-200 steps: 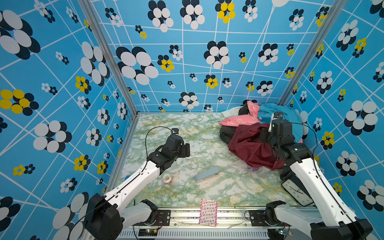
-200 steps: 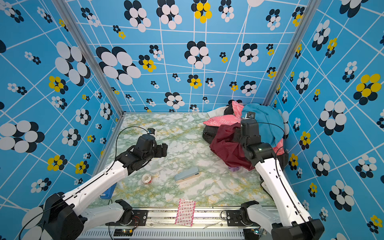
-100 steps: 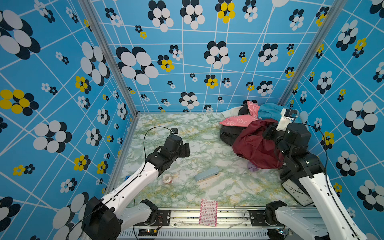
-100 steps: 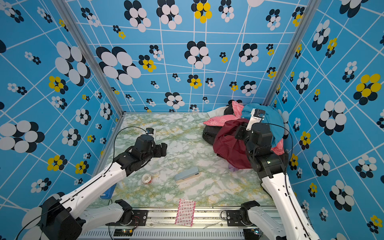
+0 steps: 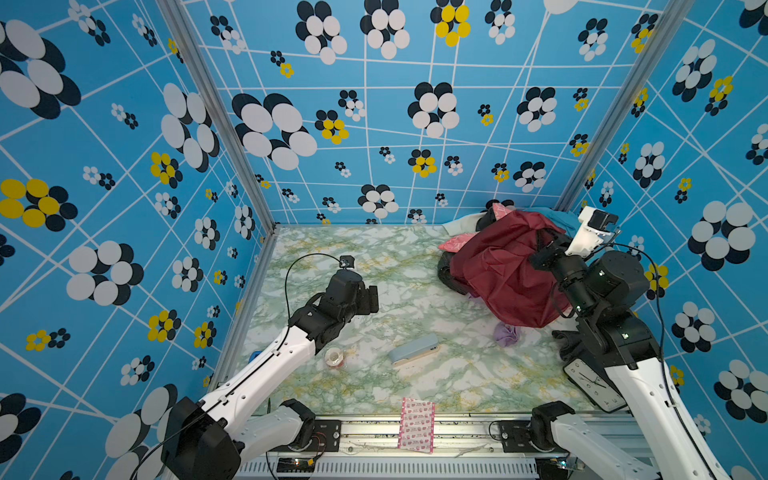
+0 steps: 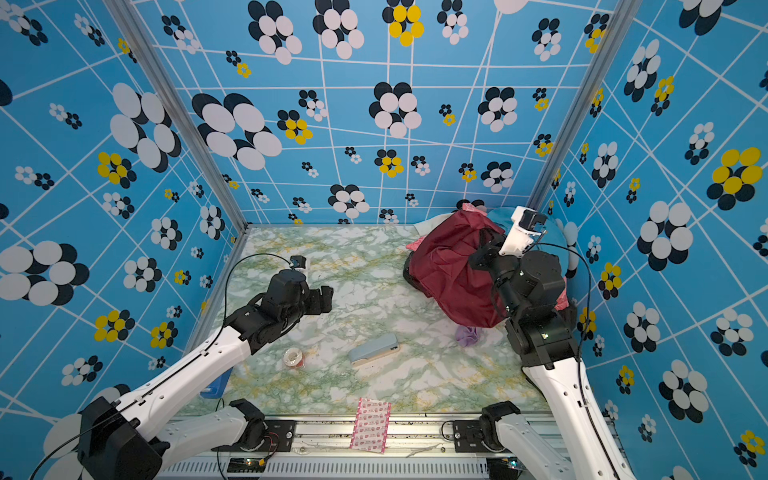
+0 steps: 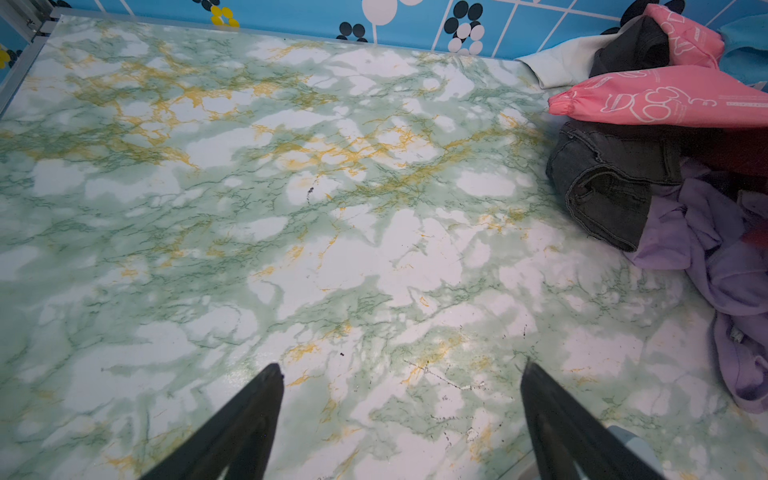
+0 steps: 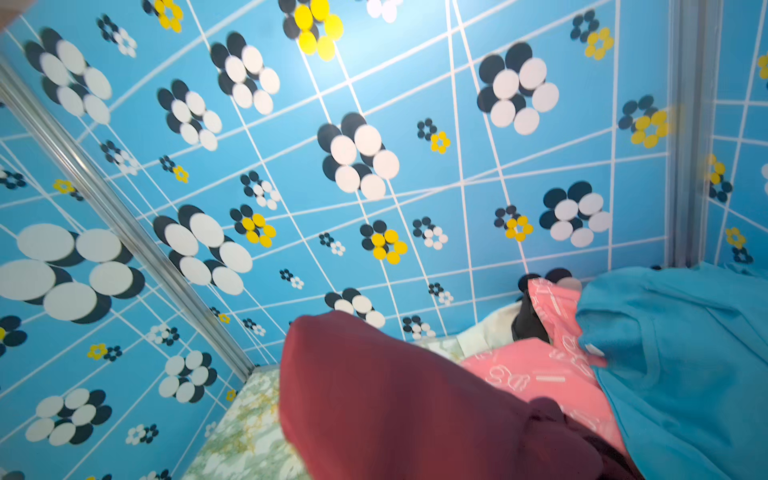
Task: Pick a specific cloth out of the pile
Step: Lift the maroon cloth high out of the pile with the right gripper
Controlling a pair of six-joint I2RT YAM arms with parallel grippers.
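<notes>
In both top views the cloth [image 5: 498, 274] [image 6: 449, 270] is lifted into a tent over the pile [image 5: 453, 276] at the desk's [image 5: 374, 257] far right corner. Its lower folds sag onto the desk. The right gripper [image 5: 540, 251] [image 6: 478, 257] is pushed into the cloth. Its fingertips are buried in the folds, but the jaws are closed and the fabric hangs from them. The cloth hides most of the pile, and only slips of the teal top [image 5: 559, 216], pink piece [image 5: 457, 242] and white piece [image 5: 455, 224] show around it. A lilac cloth [image 5: 506, 334] peeks out at the cloth's near edge, the rest of it covered. The left gripper [image 5: 371, 299] hovers over the desk's left middle, jaws spread, holding nothing. The right arm covers part of a clock [image 5: 592, 384] by the right edge.

In the left wrist view two dark fingers [image 7: 249, 419] stand wide apart over bare desk. The frame cuts the pile off, leaving a black piece [image 7: 606, 187], the pink piece, the lilac cloth and a corner of white. The cloth is only a dim dark-red strip [image 7: 739, 153] under the pink.

In the right wrist view the cloth [image 8: 395, 407], blurred and close, hides the fingers entirely. Behind it are the pink piece, the teal top and a black sliver.
</notes>
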